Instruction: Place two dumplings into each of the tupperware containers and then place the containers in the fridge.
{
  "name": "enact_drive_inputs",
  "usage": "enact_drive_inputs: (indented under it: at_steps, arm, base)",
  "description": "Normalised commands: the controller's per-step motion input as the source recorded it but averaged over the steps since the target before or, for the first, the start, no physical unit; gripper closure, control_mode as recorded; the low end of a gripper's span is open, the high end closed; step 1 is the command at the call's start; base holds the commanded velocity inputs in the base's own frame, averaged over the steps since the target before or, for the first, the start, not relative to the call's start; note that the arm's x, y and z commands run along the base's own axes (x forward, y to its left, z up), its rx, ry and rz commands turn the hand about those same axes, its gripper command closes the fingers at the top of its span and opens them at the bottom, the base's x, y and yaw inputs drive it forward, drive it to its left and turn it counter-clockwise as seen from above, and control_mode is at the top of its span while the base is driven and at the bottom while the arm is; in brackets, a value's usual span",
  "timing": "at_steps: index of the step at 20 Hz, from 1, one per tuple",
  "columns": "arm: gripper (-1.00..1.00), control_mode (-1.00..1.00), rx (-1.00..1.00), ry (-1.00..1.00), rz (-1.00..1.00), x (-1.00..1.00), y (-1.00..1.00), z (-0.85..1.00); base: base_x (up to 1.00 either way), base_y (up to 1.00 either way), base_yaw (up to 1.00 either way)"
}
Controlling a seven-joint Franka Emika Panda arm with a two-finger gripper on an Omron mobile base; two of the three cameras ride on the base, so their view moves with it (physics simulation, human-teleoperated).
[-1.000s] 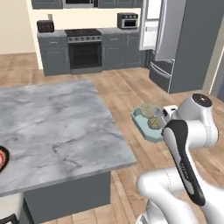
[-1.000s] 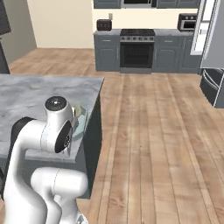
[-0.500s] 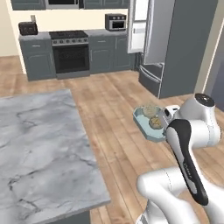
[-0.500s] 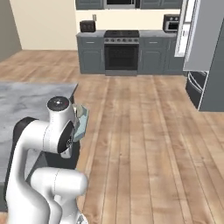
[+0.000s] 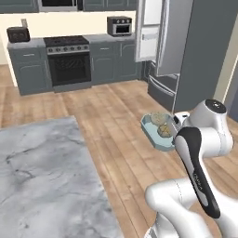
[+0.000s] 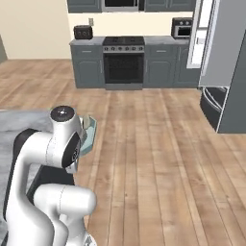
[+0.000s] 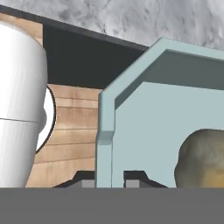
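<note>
My gripper is shut on the rim of a pale blue-green tupperware container, which hangs in the air over the wood floor beside my arm. Two tan dumplings lie inside it. In the hand view the container's wall stands close up, with one dumpling at the right. From the right base view the container peeks out behind my upper arm. The dark-grey fridge stands ahead to the right with a door open and its white inside showing; it is also at the right edge as fridge.
The grey marble counter lies at my left. Grey cabinets with a black oven line the back wall, a toaster and a microwave on top. Open wood floor stretches between me and the fridge.
The whole picture has shifted: the base has moved, so the counter slid left and the fridge came nearer. The container with its dumplings stays in my shut gripper.
</note>
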Motion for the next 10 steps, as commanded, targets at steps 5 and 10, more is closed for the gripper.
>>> enact_drive_inputs:
  at_steps: [5,10]
  arm:
    - [1.0,1.0,0.0,0.0,0.0,0.0,0.0,0.0]
    - [1.0,1.0,0.0,0.0,0.0,0.0,0.0,0.0]
  base:
    - [1.0,0.26,-0.24]
    - [1.0,0.19,-0.27]
